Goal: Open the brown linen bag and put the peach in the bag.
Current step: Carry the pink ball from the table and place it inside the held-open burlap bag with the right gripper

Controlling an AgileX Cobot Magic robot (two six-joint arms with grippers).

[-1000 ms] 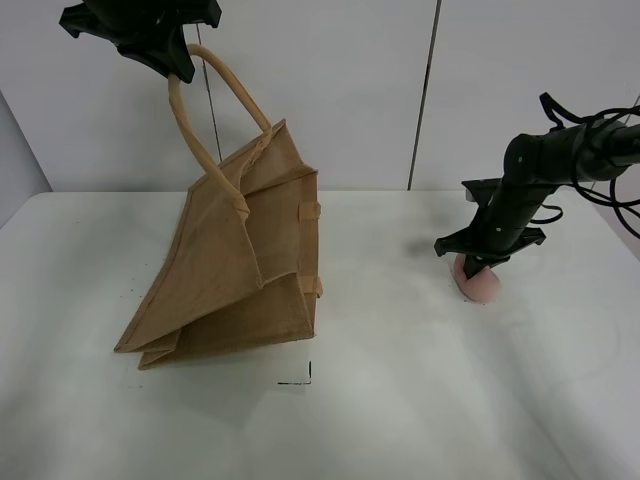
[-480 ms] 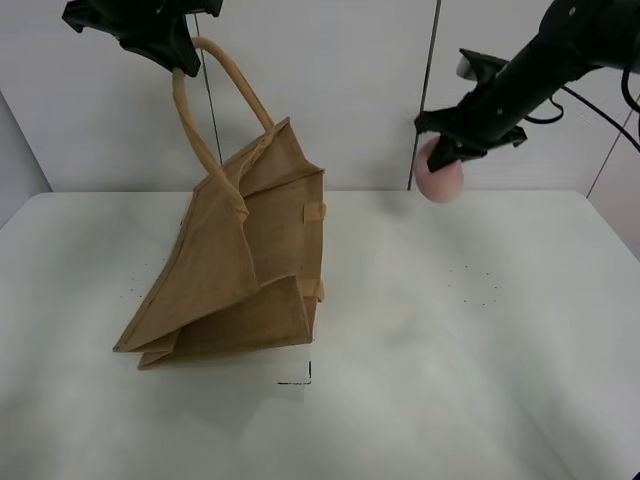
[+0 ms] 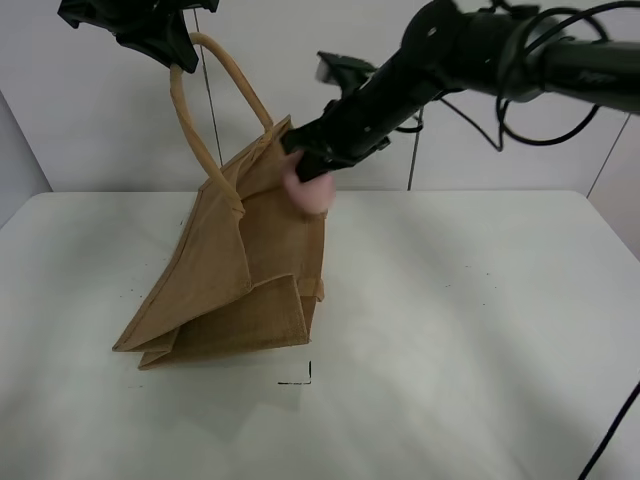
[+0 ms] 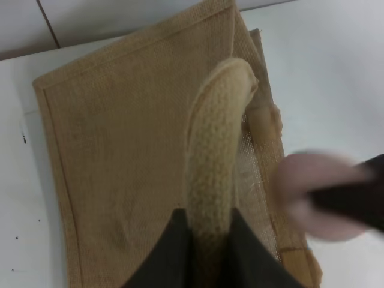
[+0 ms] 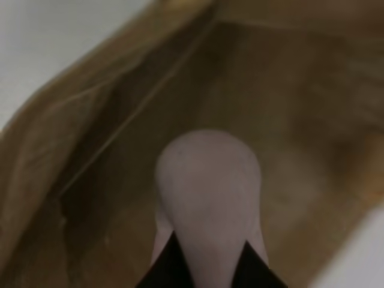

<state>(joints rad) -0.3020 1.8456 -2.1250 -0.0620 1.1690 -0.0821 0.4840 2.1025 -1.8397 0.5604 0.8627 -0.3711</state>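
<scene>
The brown linen bag [image 3: 240, 270] stands tilted on the white table, held up by one beige loop handle [image 3: 190, 110]. My left gripper [image 3: 172, 52] is shut on that handle's top, seen close in the left wrist view as the handle [image 4: 213, 156] between dark fingers. My right gripper [image 3: 310, 175] is shut on the pink peach [image 3: 308, 190] and holds it in the air at the bag's upper right edge. Through the right wrist camera the peach [image 5: 207, 192] hangs over the bag's open brown inside [image 5: 288, 120]. The peach [image 4: 315, 195] also shows blurred beside the bag in the left wrist view.
The white table [image 3: 480, 340] spreads wide to the right of and in front of the bag. A small black corner mark [image 3: 302, 378] lies near the bag's foot. A pale wall with vertical seams stands behind. Black cables [image 3: 520, 110] trail from the right arm.
The right arm has lifted the peach off the table at the right and swung it left, up to the bag's mouth. The left gripper keeps the handle raised in place.
</scene>
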